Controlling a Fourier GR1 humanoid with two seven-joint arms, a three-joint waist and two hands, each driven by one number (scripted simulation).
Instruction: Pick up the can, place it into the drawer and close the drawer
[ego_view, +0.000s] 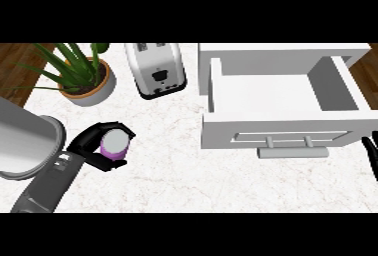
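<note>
- This is a home kitchen, seen from steeply above.
- A pale, marble-patterned tabletop fills most of the view, with wood floor at the upper left corner.
- A silver toaster stands on it.
- A potted green plant stands beside the toaster.
- A white drawer with a bar handle stands pulled open at the right.

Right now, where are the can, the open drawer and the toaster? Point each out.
can (114, 143): head view, on its pale top face, inside the curled left hand.
drawer (275, 131): head view, on its white front panel above the handle.
toaster (156, 64): head view, on its silver side.
</note>
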